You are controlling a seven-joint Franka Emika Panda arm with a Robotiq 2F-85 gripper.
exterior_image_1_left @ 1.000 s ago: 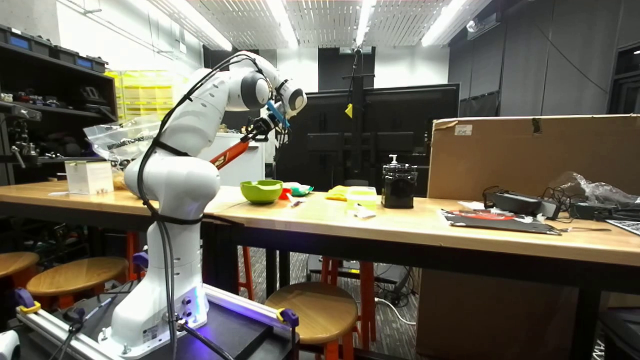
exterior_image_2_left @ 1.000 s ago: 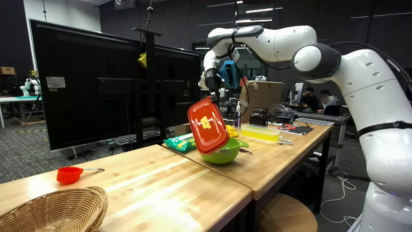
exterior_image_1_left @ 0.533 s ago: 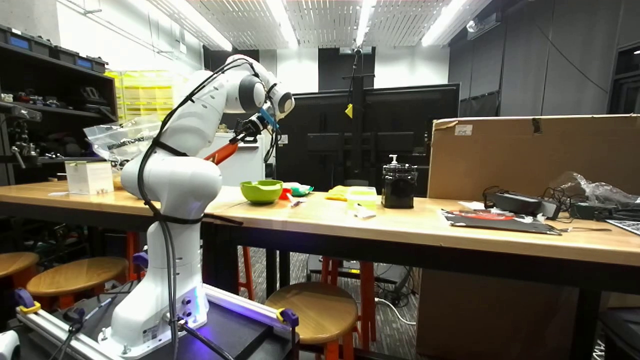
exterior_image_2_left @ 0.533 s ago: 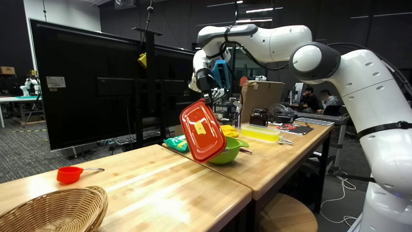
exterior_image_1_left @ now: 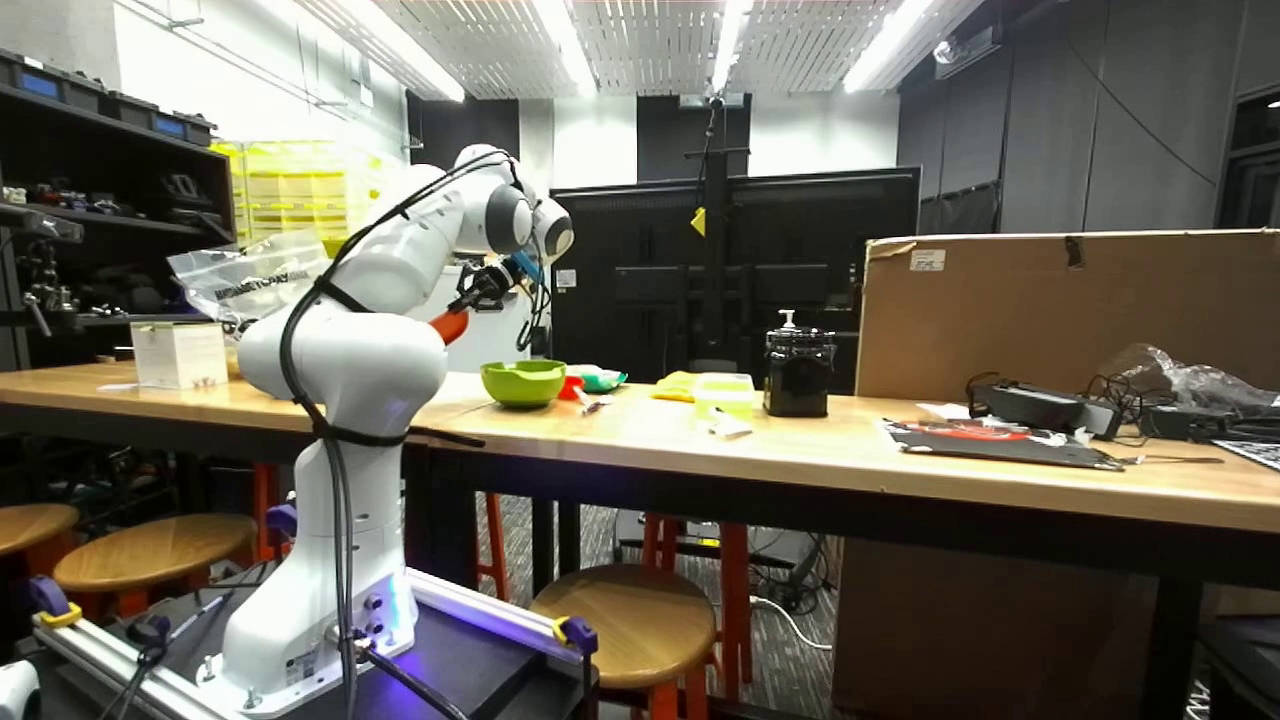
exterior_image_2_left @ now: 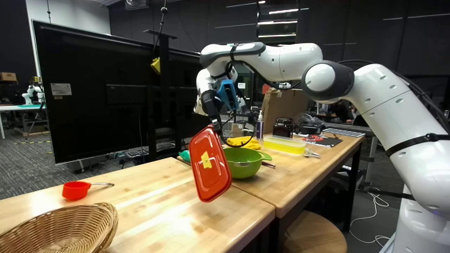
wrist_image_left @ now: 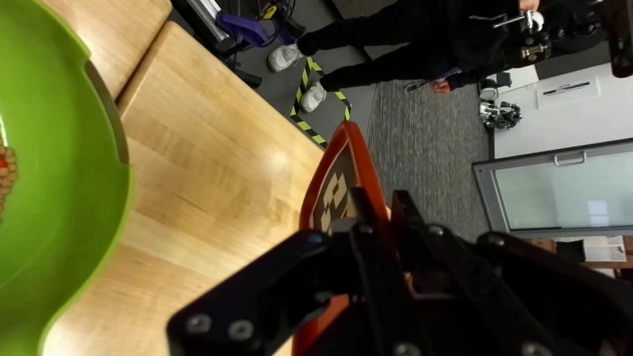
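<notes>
Bright strip lights (exterior_image_1_left: 730,45); grey wall (exterior_image_1_left: 1050,150); carpeted floor (exterior_image_2_left: 21,172); wooden stools (exterior_image_1_left: 625,620).

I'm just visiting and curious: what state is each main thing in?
Red lid, gripped, tilted
Gripper, shut on the lid's edge
Green bowl, upright, tan pieces inside
Wicker basket, upright, partly out of frame
Red scoop, unheld
Yellow cloth, bunched up
Pump bottle, upright

Dark jar (exterior_image_1_left: 798,378) near yellow tub (exterior_image_2_left: 284,147) on table (exterior_image_1_left: 650,432); cardboard box (exterior_image_1_left: 1060,320) behind; round stool (exterior_image_1_left: 628,618) below.
</notes>
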